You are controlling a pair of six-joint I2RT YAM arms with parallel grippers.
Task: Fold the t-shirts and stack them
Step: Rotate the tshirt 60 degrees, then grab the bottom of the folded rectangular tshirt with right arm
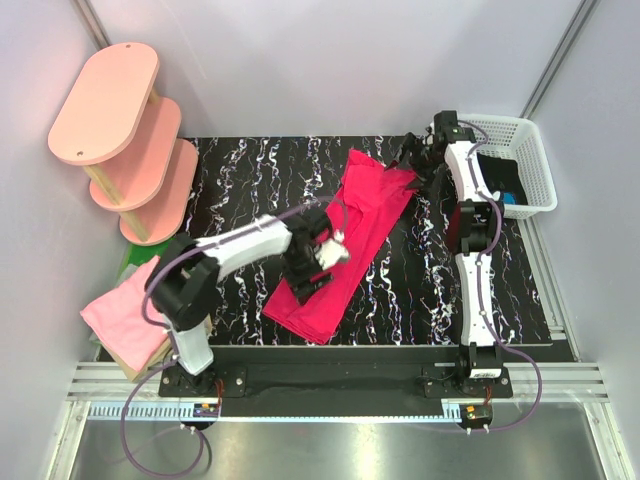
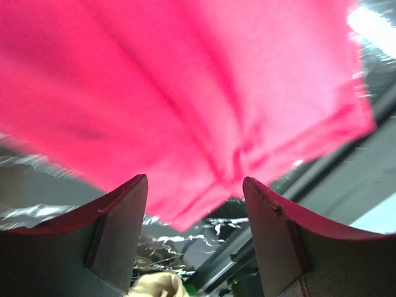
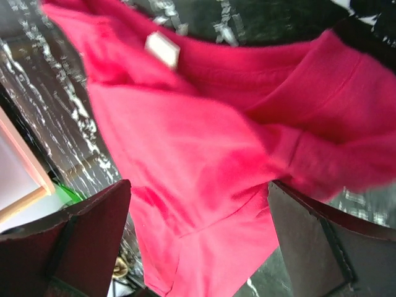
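Note:
A crimson-pink t-shirt [image 1: 345, 245] lies folded into a long strip, running diagonally across the marbled black table [image 1: 240, 175]. My left gripper [image 1: 318, 252] hovers over the strip's near end. In the left wrist view its jaws [image 2: 195, 182] stand open with nothing between them, and the shirt [image 2: 185, 93] lies beyond the tips. My right gripper [image 1: 415, 160] is at the shirt's far end, open wide over the cloth [image 3: 204, 142] near a white neck label [image 3: 162, 48]. A light pink t-shirt [image 1: 125, 310] rests folded on a tan one [image 1: 140, 355] at the near left corner.
Pink oval wooden shelves [image 1: 120, 130] stand at the far left. A white plastic basket [image 1: 520, 160] with dark and blue contents sits beyond the table's far right corner. Something green [image 1: 133, 262] shows beside the shelves' foot. A metal rail runs along the near edge.

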